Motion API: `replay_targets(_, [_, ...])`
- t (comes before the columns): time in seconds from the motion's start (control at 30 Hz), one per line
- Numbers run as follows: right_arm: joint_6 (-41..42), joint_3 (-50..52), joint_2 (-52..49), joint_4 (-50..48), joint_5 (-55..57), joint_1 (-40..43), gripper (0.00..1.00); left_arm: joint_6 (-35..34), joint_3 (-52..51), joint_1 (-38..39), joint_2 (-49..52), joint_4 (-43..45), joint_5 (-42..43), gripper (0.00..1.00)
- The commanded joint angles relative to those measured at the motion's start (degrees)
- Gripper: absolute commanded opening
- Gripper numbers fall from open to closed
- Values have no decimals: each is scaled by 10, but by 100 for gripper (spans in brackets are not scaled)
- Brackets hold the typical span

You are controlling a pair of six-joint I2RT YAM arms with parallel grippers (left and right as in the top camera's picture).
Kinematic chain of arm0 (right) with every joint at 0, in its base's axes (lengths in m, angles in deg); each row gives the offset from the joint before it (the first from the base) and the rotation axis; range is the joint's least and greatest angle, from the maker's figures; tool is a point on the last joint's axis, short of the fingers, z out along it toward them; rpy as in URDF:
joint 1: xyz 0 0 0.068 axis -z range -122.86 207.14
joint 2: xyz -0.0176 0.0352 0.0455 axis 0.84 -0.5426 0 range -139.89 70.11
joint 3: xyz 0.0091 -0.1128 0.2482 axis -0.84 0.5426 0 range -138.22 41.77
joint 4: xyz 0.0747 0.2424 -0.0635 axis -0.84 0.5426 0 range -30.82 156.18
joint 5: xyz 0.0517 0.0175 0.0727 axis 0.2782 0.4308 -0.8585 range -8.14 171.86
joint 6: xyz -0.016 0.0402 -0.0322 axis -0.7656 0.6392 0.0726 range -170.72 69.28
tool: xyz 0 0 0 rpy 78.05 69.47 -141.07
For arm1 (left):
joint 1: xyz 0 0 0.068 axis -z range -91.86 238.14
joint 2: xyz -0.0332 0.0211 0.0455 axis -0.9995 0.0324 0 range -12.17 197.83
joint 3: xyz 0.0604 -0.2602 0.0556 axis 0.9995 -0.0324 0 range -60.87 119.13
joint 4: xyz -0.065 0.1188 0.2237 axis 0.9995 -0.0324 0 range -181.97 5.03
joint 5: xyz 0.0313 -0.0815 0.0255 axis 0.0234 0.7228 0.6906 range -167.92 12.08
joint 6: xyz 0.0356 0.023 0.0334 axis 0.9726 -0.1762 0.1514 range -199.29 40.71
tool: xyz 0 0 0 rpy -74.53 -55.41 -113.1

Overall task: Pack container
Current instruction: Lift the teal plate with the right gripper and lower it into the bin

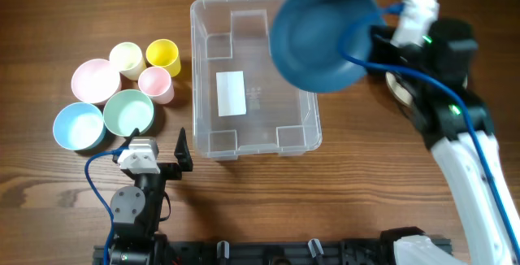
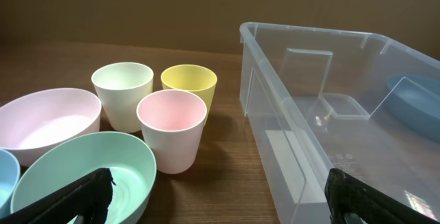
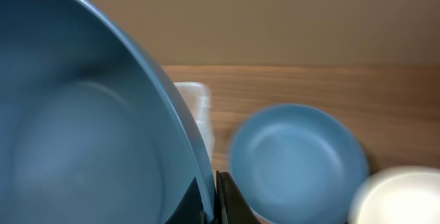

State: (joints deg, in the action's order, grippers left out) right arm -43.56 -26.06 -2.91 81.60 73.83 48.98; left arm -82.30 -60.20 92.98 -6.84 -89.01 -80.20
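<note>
Here, the clear container (image 1: pixel 268 112) sits at the centre of the table (image 1: pixel 65 208), with a white label (image 1: pixel 230 93) on its floor. The right gripper (image 3: pixel 210 202) is pinched on the rim of a dark blue bowl (image 1: pixel 321 33), held over the container's far right corner. The left gripper (image 2: pixel 216 207), jaws spread wide and holding nothing, sits by the near left corner. Left of the container stand three cups (image 1: pixel 154 84) and three bowls (image 1: pixel 96 80).
</note>
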Motion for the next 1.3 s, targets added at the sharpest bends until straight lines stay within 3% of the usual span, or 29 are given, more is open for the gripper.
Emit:
replay_targets(0.0, [-14,-89,-77,-1,50,-78,4,11,-3,-2,-1,2,-8,100])
replay_targets(0.43, [-27,-119,-238,-109,157,-210,4,11,-3,-2,-1,2,-8,100])
replay_targets(1.27, [-43,-119,-404,-144,235,-216,4,11,-3,-2,-1,2,-8,100])
